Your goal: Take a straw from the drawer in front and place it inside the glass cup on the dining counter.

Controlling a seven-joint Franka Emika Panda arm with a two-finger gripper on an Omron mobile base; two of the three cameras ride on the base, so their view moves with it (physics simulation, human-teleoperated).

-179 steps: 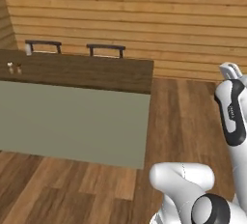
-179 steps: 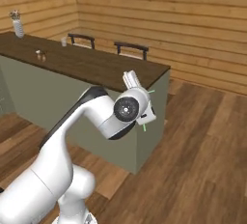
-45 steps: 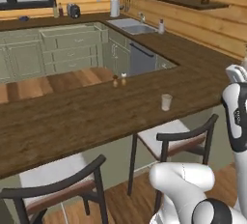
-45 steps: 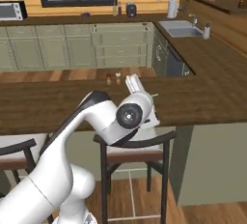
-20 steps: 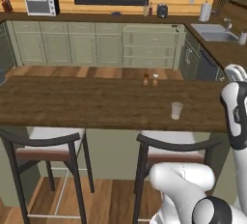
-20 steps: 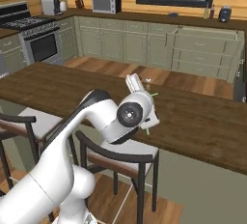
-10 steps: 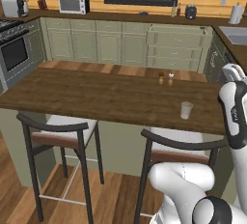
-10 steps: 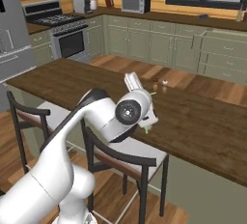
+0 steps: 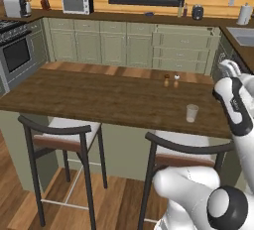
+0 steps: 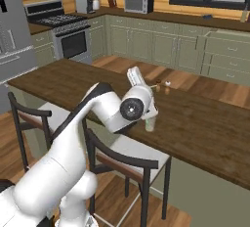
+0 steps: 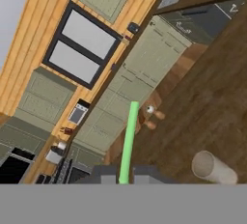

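The gripper (image 11: 124, 175) pinches the straw (image 11: 128, 140) between its two finger tips; in the hand view the green stick rises from between them and points toward the far cabinets. In the left base view the hand is at the right edge of the picture, above the right end of the dining counter (image 9: 99, 97), but there I cannot see the straw clearly.

The glass cup (image 9: 192, 113) stands upright on the dining counter, near its near edge and toward the right end. It is empty, and the straw is not yet inside it. In the hand view the glass cup (image 11: 212, 167) is to the right of the straw and apart from it. In the right base view the arm covers most of the glass cup (image 10: 150, 123); only its lower part shows, just under the wrist.

Two small brown shakers (image 9: 170, 81) stand close together farther back on the counter, well apart from the cup. Two stools (image 9: 59, 135) with black frames and white seats are pushed under the near side of the counter. Behind the counter is a row of sage-green cabinets (image 9: 129, 43), with a microwave (image 9: 76, 4) on the far worktop and a stove (image 9: 15, 45) at the left.
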